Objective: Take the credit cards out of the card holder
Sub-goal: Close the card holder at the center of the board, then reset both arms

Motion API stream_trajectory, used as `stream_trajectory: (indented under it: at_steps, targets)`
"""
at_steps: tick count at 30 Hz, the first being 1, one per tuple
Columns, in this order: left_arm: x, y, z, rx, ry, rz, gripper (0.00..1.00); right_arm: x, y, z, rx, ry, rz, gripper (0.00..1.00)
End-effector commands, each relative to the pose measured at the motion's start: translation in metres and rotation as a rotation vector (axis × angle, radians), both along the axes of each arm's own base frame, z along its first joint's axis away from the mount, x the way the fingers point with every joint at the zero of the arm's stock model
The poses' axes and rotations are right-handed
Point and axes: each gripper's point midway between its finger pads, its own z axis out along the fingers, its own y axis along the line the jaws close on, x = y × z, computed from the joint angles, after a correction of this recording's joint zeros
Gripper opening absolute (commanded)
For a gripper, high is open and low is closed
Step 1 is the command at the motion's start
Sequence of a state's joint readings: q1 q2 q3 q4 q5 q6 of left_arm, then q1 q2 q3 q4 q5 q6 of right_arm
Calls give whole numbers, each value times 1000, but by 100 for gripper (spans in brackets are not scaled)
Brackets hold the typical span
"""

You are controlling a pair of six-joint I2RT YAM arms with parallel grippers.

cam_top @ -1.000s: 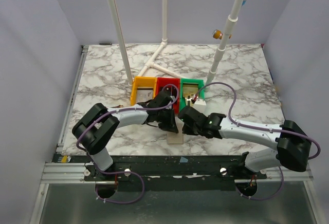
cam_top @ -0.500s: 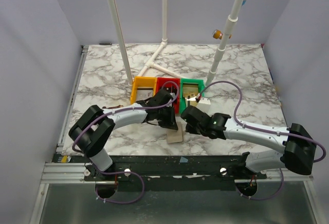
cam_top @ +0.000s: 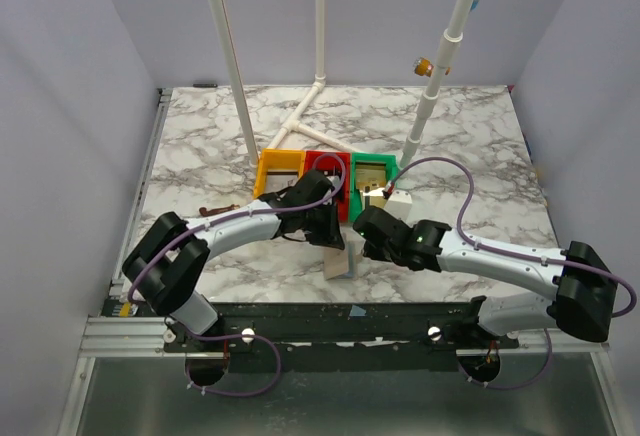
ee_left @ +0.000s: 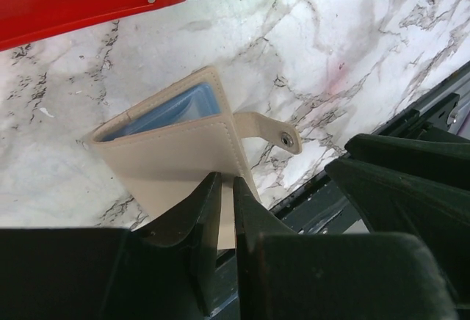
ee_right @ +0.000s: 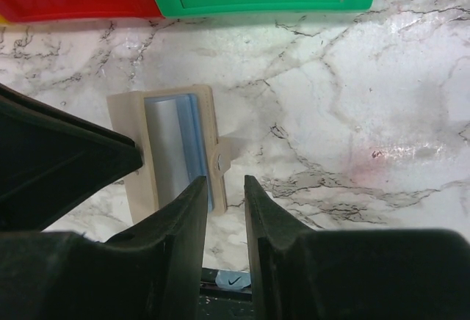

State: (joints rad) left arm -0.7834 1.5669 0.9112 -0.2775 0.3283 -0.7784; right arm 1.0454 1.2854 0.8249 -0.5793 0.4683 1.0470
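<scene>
One marble tabletop [cam_top: 200, 146] carries everything. Two arms reach over it, the left arm [cam_top: 240, 224] and the right arm [cam_top: 490, 256], their wrists nearly meeting over the near part of the tabletop. Beyond both grippers stand three trays in a row, touching side to side: one yellow tray [cam_top: 283, 155], one red tray [cam_top: 328, 156] and one green tray [cam_top: 372, 157].

There is one card holder [cam_top: 340, 262], tan outside and pale blue inside. It lies on the marble on the near side of the trays, between the two grippers and just below them. It is partly open, with its one strap [ee_left: 268, 131] sticking out to the side.

The left gripper [ee_left: 226, 180] is clenched on the holder's tan cover, and the cover's edge runs up into the thin slit between its fingers. The right gripper [ee_right: 224, 182] has its fingers parted, with bare marble showing in the gap. The strap and the holder's blue-lined edge sit right at its fingertips, towards its left finger; whether they touch is not clear.

One gold-tan card [cam_top: 372, 176] lies in the green tray, beyond the right gripper. Whether any cards sit in the blue pocket cannot be told
</scene>
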Motion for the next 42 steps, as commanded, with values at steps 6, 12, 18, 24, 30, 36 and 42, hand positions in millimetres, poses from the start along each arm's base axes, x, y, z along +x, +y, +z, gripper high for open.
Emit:
stream_trajectory:
  at_steps: [6, 12, 18, 24, 30, 36, 42]
  targets:
    - [14, 10, 45, -4, -142, 8, 18, 10, -3, 14, -13, -47, -26, 33]
    - [28, 31, 84, -31, -239, 50, 23, 18, -3, 32, -9, -95, -42, 42]
    - [42, 71, 131, -46, -388, 135, 39, 27, -5, 61, 17, -170, -64, 78]
    - [46, 114, 170, -39, -531, 226, 89, 37, -12, 96, 46, -264, -98, 100]
    - [44, 144, 184, -4, -608, 305, 99, 44, -24, 130, 86, -362, -145, 100]
    - [37, 158, 188, -9, -652, 354, 99, 48, -35, 159, 138, -448, -177, 100]
    - [35, 162, 186, -4, -643, 376, 99, 48, -34, 164, 157, -461, -173, 100]
